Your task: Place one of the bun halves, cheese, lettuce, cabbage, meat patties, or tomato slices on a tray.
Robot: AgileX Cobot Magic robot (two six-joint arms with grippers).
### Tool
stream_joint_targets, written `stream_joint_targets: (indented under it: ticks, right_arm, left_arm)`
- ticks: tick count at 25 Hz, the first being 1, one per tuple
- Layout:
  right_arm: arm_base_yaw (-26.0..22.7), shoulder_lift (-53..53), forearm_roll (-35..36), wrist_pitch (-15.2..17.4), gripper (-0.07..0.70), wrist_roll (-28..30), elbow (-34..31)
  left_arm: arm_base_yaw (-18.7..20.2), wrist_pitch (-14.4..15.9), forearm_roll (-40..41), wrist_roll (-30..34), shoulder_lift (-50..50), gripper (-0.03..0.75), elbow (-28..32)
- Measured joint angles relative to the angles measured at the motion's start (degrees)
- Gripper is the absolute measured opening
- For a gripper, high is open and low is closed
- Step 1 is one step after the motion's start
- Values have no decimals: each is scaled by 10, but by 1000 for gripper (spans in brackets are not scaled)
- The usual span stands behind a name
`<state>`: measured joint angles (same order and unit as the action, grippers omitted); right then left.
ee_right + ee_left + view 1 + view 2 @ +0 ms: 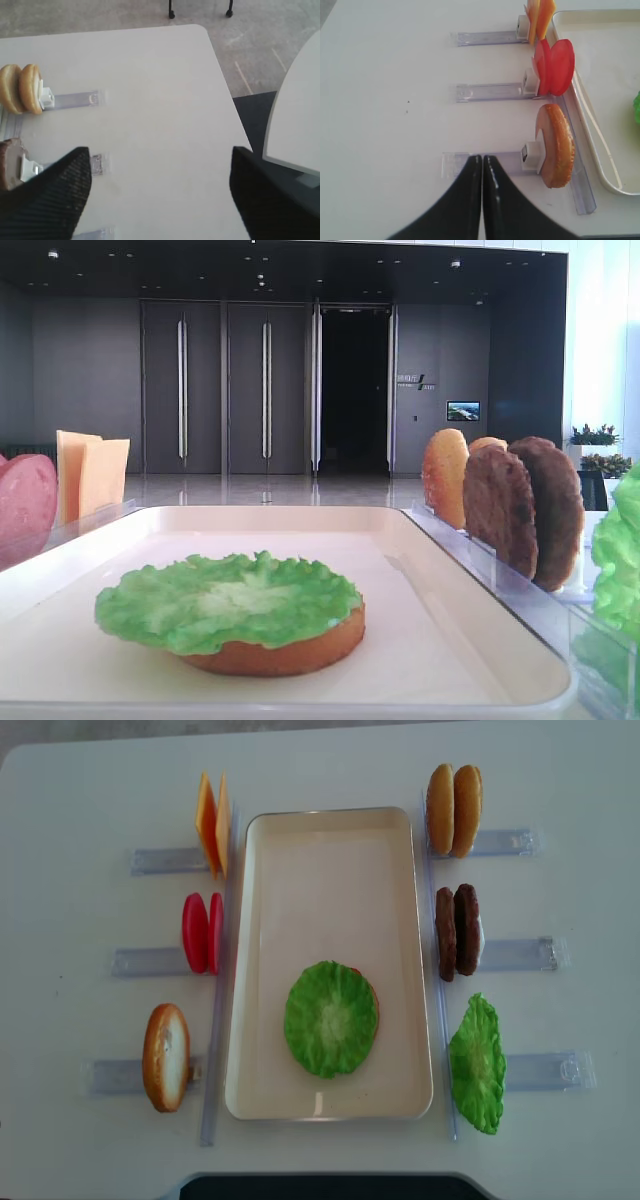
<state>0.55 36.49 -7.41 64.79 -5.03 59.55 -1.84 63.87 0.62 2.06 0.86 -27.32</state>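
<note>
A lettuce leaf (pixel 330 1018) lies on a bun half (pixel 280 655) in the near part of the cream tray (pixel 330 850). Clear racks beside the tray hold upright pieces. On the left are cheese (pixel 212 823), tomato slices (pixel 202 932) and one bun half (pixel 556 145). On the right are two bun halves (pixel 453 810), meat patties (pixel 458 931) and a second lettuce leaf (pixel 476 1063). Cabbage is out of view. My left gripper (pixel 482 159) is shut and empty, short of that bun half's rack. My right gripper (pixel 160 150) is open and held high, nearer me than the patties (pixel 10 162).
The clear rack strips (pixel 520 955) stick out sideways from both long edges of the tray. The white table's right edge and rounded corner (pixel 210 40) lie ahead of my right gripper, with grey floor beyond. A second white surface (pixel 297 115) stands off to the right.
</note>
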Motion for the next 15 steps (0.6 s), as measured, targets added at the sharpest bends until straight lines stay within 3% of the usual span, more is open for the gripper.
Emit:
stream_joint_targets:
  ticks: [7,15]
  right_arm:
    - [0,-134,2,-26,543,-1,-127]
    - [0,-278,50,-43,543,-1,-212]
  left_arm:
    - [0,0,0,0,0,0,0]
    - [0,0,0,0,0,0,0]
